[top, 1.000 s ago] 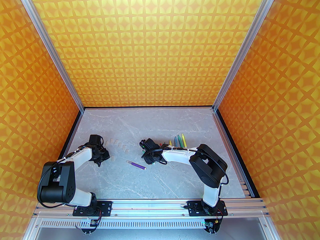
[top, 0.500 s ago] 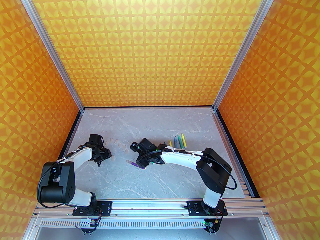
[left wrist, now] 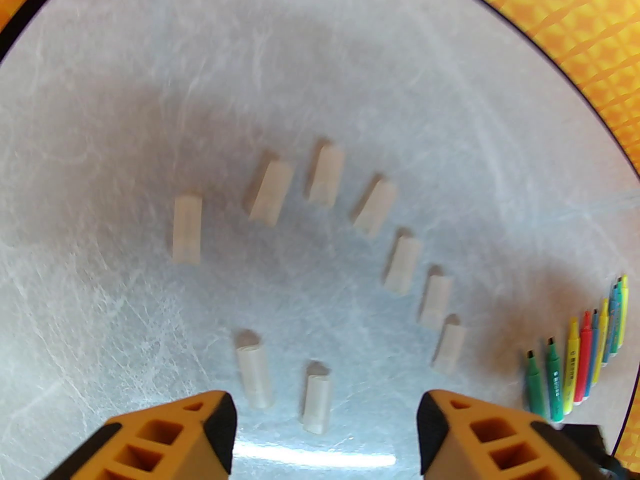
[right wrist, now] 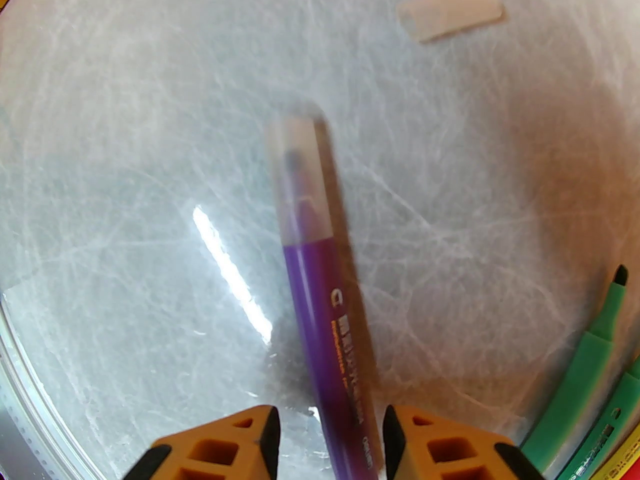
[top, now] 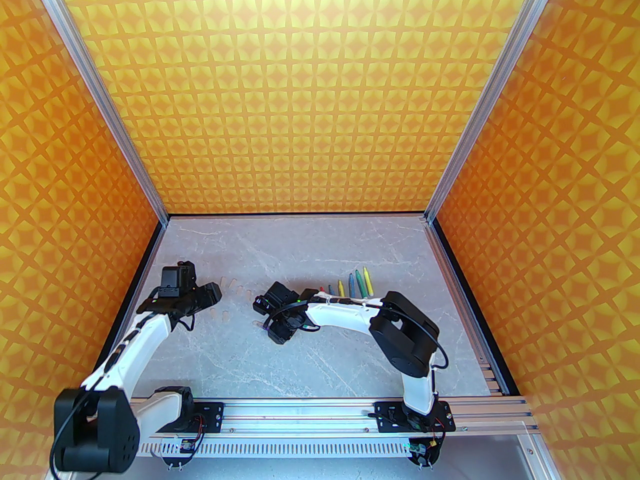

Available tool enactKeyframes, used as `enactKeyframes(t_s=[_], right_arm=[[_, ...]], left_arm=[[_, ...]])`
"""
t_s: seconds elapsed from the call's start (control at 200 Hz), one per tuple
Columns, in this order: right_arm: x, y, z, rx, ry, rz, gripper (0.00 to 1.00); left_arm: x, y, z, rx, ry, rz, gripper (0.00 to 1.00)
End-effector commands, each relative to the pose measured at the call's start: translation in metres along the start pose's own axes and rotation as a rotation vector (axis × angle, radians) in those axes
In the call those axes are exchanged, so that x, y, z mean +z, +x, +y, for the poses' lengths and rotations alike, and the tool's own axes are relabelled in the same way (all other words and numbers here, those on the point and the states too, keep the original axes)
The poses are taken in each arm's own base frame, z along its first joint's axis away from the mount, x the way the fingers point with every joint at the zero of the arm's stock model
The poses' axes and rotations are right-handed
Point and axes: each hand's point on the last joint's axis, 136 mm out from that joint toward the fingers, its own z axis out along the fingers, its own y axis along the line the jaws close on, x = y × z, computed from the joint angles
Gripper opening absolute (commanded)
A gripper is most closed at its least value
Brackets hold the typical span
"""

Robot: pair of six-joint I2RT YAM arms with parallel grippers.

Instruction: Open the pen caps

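Note:
A purple pen [right wrist: 320,318] lies on the grey table with its translucent pen cap [right wrist: 300,168] still on. My right gripper [right wrist: 330,443] is open, its orange fingers low on either side of the barrel's rear, with a gap on the left side. In the top view the right gripper [top: 277,328] covers most of the pen. Several loose pen caps [left wrist: 325,175] lie in a curved row and a short lower row on the table [left wrist: 100,93]. My left gripper [left wrist: 325,428] hangs open above their near side, holding nothing; in the top view it [top: 212,293] is raised left of the caps [top: 240,290].
Several uncapped coloured markers [top: 352,285] lie side by side behind the right forearm, also seen at the right in the left wrist view [left wrist: 575,363]. A green marker [right wrist: 595,363] lies right of the purple pen. One loose cap [right wrist: 450,10] lies beyond the pen. Orange walls enclose three sides.
The right gripper has swung left and come down astride the purple pen. The left arm has risen and pulled back from the caps, and its jaws have opened.

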Motion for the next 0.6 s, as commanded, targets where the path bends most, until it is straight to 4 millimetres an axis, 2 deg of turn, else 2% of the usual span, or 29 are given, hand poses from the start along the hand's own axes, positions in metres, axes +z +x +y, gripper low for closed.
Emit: enactKeyframes(t_s=[0.0,0.05,0.305,0.46,0.525,0.595], right_arm=[[0.005,0.005,0.000,-0.007,0.010,0.045,0.38],[0.006,0.006,-0.001,-0.004,0.015,0.054,0.37],[0.016,0.014,-0.007,0.009,0.055,0.123,0.34],[0.016,0.014,-0.007,0.023,0.060,0.127,0.18],[0.010,0.008,-0.003,0.033,0.041,0.085,0.10],[-0.001,-0.001,0.002,0.044,0.018,0.023,0.06]], left_arm=[[0.001,0.006,-0.005,0.028,0.033,0.008,0.65],[-0.006,0.001,-0.011,0.036,0.060,-0.024,0.65],[-0.011,-0.001,-0.027,0.035,0.160,-0.049,0.65],[-0.010,0.003,-0.034,0.037,0.208,-0.041,0.65],[-0.010,0.005,-0.040,0.043,0.249,-0.033,0.65],[-0.011,0.006,-0.049,0.044,0.302,-0.021,0.65]])
